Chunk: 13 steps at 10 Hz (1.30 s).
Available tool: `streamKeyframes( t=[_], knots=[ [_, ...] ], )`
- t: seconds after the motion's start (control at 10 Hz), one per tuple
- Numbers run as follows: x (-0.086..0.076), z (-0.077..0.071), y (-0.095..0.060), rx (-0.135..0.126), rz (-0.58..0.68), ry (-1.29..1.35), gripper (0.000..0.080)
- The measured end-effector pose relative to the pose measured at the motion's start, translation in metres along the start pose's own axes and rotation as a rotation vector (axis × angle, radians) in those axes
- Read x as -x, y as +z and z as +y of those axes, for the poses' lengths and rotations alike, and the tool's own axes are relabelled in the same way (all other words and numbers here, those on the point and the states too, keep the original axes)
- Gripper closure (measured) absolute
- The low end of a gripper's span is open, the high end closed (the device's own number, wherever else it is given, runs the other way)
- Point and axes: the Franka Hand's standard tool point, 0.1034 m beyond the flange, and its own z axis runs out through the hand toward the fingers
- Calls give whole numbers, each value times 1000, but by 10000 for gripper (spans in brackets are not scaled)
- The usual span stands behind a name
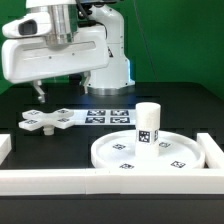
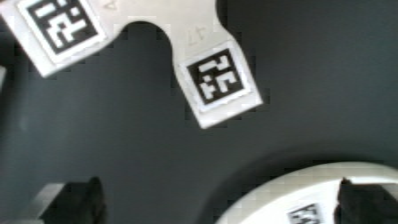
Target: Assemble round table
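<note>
Up close to the cross-shaped base (image 1: 55,120) on the tabletop (image 1: 170,105), the fingers (image 2: 80,200) hang wide apart, holding nothing. Near the base, the short leg (image 1: 148,125) stands on the round disc (image 1: 108,152).

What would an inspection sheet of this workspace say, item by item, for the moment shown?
surface: black table, flat, bare between the parts.
job's things: cross-shaped base lies flat at the exterior view's left. The short leg stands upright on the round disc at the right, and the base lies apart from both.
clutter: marker board lies flat behind the base, and white border rails run along the table's edges.
grippers: gripper is open and holds nothing. It hangs beside the base without touching it.
cables: black ones show at the top of the arm.
surroundings: green backdrop behind the table.
</note>
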Motion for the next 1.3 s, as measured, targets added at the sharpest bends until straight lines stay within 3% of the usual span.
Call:
streamKeyframes(
  t=[0.2, 0.3, 0.7, 0.8, 0.9, 1.3],
  knots=[
    [17, 16, 6, 20, -5, 84, 151],
    [24, 20, 10, 17, -12, 72, 151],
    [22, 19, 10, 21, -9, 125, 151],
    [19, 13, 13, 33, -5, 249, 151],
    [19, 7, 16, 29, -11, 329, 151],
    [22, 9, 16, 28, -13, 304, 151]
  ],
)
